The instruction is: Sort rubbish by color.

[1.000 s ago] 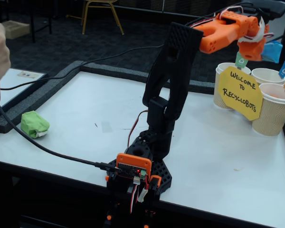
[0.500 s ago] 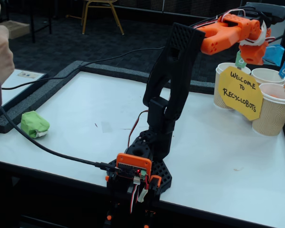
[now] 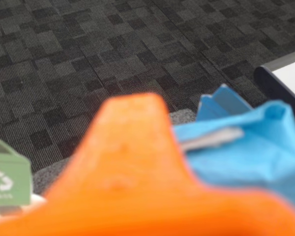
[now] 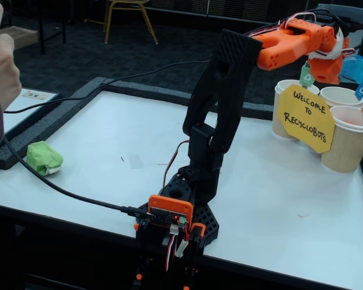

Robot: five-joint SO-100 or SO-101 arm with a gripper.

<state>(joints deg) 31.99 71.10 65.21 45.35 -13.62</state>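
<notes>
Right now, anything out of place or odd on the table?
One thing: the green wad sits alone at the table's far left edge in the fixed view, well away from the cups. The gripper holds the blue wad up near the cups. Nothing spilled or tipped.

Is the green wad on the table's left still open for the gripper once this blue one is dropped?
Probably yes: the green wad lies alone on bare table, nothing around it. The gripper is far off, holding the blue wad.

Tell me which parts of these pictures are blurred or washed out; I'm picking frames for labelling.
Wrist view: the orange gripper fills the foreground out of focus, the blue wad is soft, the carpet sharp. Fixed view: evenly lit and mostly sharp; the green wad is clear, the hand at the left edge is blurred.
</notes>
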